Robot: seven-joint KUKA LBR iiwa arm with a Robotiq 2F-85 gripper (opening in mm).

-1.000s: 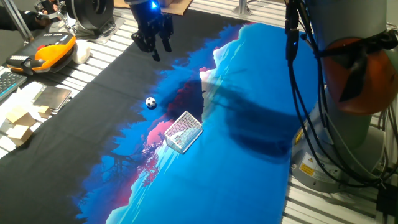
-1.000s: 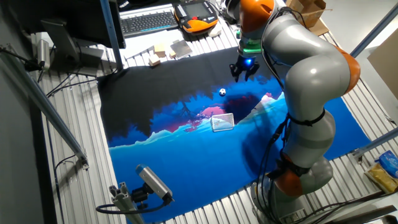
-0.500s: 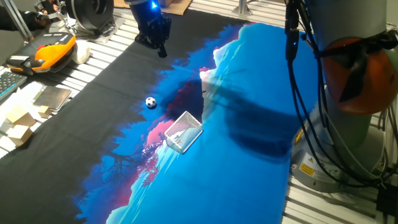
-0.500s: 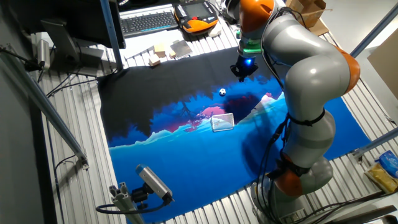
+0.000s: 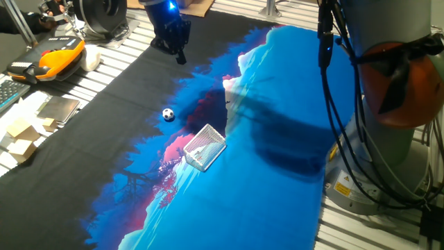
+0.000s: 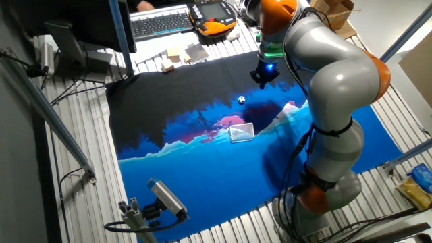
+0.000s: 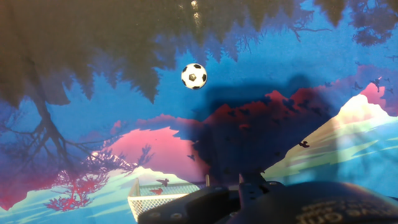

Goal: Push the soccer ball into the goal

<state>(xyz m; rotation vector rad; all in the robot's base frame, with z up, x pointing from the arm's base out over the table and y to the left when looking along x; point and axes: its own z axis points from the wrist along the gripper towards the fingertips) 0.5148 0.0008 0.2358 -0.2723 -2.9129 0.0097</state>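
Note:
The soccer ball [image 5: 168,114] is a tiny white ball with black patches, lying on the printed blue and black mat. It also shows in the other fixed view [image 6: 241,100] and in the hand view [image 7: 194,76]. The goal [image 5: 205,147] is a small white wire-mesh box just right of and nearer than the ball; it also shows in the other fixed view [image 6: 241,132] and, partly, at the bottom of the hand view [image 7: 160,196]. My gripper [image 5: 180,57] hangs above the mat's black far part, well away from the ball, fingers together and empty. The other fixed view shows the gripper [image 6: 263,79] too.
An orange teach pendant [image 5: 59,57], a notebook [image 5: 59,109] and wooden blocks [image 5: 21,135] lie left of the mat. A keyboard [image 6: 162,23] lies beyond the mat. The robot's base [image 5: 388,139] and cables stand at the right. A camera on a stand [image 6: 165,197] is at the near side.
The gripper's fingers were spread one second ago and have closed together. The ball and goal have not moved.

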